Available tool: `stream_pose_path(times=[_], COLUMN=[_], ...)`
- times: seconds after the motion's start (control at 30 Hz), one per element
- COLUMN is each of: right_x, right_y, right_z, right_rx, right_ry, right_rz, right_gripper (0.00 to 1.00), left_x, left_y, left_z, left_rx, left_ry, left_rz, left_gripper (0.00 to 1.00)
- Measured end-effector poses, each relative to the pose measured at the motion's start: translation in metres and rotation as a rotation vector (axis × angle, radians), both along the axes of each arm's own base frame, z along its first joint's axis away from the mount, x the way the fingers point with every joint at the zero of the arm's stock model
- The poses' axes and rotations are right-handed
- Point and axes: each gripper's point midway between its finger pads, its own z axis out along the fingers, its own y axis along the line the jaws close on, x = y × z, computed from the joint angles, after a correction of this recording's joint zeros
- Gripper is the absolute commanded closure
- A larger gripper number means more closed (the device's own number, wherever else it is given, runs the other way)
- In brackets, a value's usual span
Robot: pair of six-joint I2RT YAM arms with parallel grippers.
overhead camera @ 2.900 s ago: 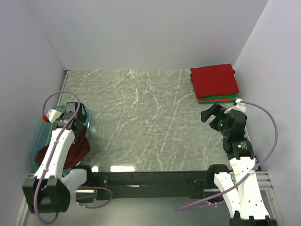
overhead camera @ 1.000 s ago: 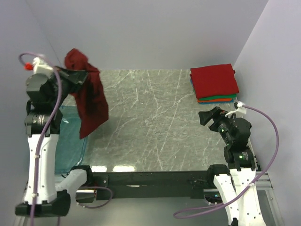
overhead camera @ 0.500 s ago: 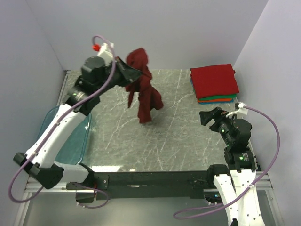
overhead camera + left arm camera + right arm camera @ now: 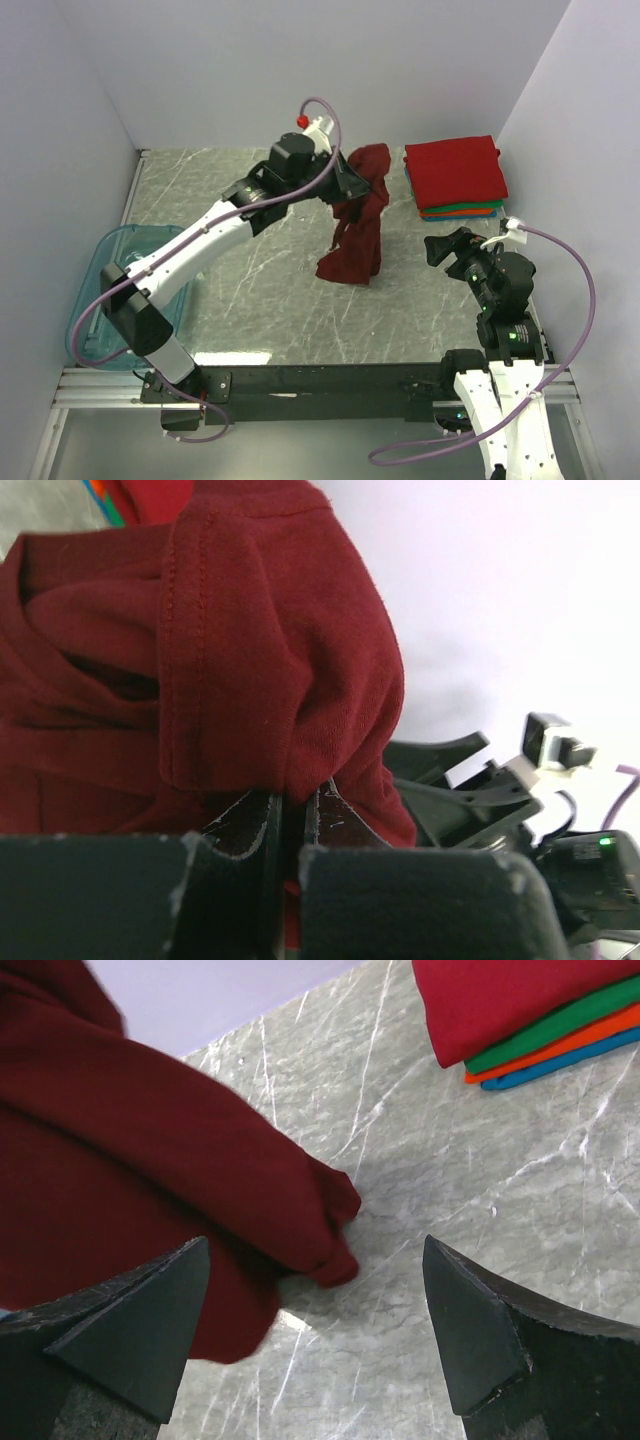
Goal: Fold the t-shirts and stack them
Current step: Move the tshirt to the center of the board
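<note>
The left gripper (image 4: 350, 185) has swung from over the bin (image 4: 100, 300) across the table (image 4: 250, 270) toward the right, carrying the maroon shirt (image 4: 355, 235). It is clamped on the shirt's bunched top. The cloth hangs below it, and its lower end appears to hang free above the table, just left of the stack of folded shirts (image 4: 455, 175). The right gripper (image 4: 432, 247) hovers near the shirt's right side, jaws wide and empty.

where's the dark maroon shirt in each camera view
Top external: maroon shirt right of centre, hanging from the shut left gripper.
Left wrist: fills left and centre, pinched in the jaws.
Right wrist: upper left.
Shared landmark: the folded stack, upper right, top left, top right in turn.
</note>
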Motion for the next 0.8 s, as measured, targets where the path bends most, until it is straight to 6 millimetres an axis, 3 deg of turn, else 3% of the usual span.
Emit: stream_pose_path(times=[0.17, 0.27, 0.33, 0.4, 0.53, 0.63, 0.67, 0.73, 0.8], right_x=[0.000, 0.000, 0.001, 0.002, 0.005, 0.007, 0.007, 0.007, 0.006], right_y=[-0.001, -0.001, -0.001, -0.001, 0.001, 0.006, 0.009, 0.017, 0.029], right_z=[-0.001, -0.002, -0.003, -0.005, -0.016, -0.024, -0.026, -0.033, -0.038], right_rx=[-0.002, -0.002, -0.002, -0.004, -0.014, -0.018, -0.022, -0.034, -0.056], right_ry=[0.003, 0.005, 0.010, 0.021, 0.066, 0.098, 0.109, 0.136, 0.160], right_rz=[-0.007, -0.007, -0.007, -0.004, 0.014, 0.046, 0.061, 0.099, 0.143], right_gripper=[0.08, 0.08, 0.08, 0.08, 0.09, 0.09, 0.09, 0.08, 0.07], left_x=[-0.005, 0.001, 0.006, 0.012, 0.013, 0.004, -0.001, -0.009, -0.017], left_y=[-0.009, 0.003, 0.019, 0.041, 0.109, 0.175, 0.199, 0.225, 0.233], left_z=[-0.010, -0.017, -0.032, -0.057, -0.134, -0.195, -0.212, -0.227, -0.228], left_rx=[0.019, 0.046, 0.090, 0.152, 0.331, 0.465, 0.500, 0.537, 0.538], left_ry=[0.013, 0.012, 0.034, 0.065, 0.203, 0.328, 0.370, 0.407, 0.405], left_rz=[-0.007, 0.056, 0.119, 0.195, 0.381, 0.522, 0.576, 0.633, 0.643], left_gripper=[0.99, 0.99, 0.99, 0.99, 0.98, 0.40, 0.01, 0.01, 0.01])
